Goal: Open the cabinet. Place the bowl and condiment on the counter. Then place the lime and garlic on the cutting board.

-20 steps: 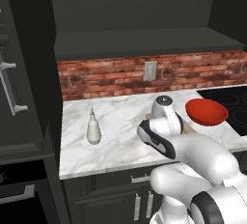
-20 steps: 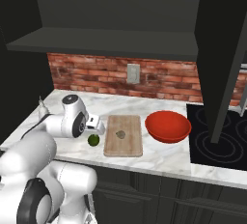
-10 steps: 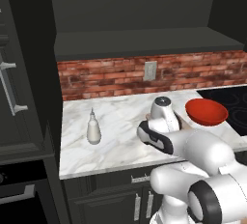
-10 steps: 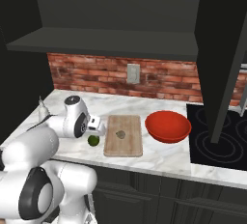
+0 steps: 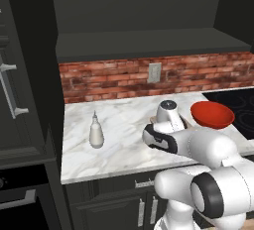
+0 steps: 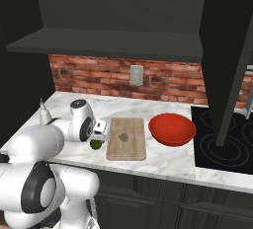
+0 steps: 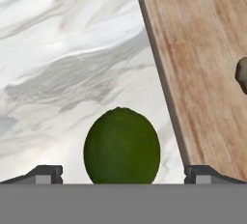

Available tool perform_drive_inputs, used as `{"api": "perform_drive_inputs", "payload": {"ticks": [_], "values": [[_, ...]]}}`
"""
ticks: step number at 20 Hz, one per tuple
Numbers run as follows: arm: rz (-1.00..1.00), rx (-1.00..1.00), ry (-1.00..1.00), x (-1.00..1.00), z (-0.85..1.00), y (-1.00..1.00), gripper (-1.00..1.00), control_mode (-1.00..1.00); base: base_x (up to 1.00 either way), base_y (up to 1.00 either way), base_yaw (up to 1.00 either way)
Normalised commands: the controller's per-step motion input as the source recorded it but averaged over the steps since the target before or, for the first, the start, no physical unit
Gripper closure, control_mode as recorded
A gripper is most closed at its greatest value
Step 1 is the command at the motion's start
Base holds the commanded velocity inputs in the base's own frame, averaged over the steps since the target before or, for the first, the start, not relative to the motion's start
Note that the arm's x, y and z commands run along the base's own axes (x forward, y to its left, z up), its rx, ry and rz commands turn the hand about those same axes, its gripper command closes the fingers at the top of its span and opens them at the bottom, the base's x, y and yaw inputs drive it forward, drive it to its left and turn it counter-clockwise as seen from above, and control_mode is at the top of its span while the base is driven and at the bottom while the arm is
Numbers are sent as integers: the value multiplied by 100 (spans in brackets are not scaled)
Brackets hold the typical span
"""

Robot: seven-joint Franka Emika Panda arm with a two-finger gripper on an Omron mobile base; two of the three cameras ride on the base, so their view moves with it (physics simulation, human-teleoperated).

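Small dark green lime [image 7: 121, 146] sits btwn the wide-open end effector [image 7: 123, 172] fingertips, on the marble table [image 7: 67, 59]. Just beside it: light-brown wooden cutting board [image 7: 202, 59] w/ what looks like the brownish garlic bulb [image 7: 242, 75], cut off at the edge.

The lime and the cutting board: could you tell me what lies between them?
Just a narrow strip of bare marble counter. In the hand view the lime sits beside the cutting board, apart from its edge.
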Motion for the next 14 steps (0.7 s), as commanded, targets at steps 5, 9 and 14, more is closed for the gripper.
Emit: {"api": "perform_drive_inputs", "payload": {"ticks": [5, 9, 14], "values": [[0, 0, 0, 0, -19, 0, -100, -100, 0, 0, 0], [0, 0, 0, 0, -20, 0, -100, -100, 0, 0, 0], [0, 0, 0, 0, -21, 0, -100, -100, 0, 0, 0]]}}
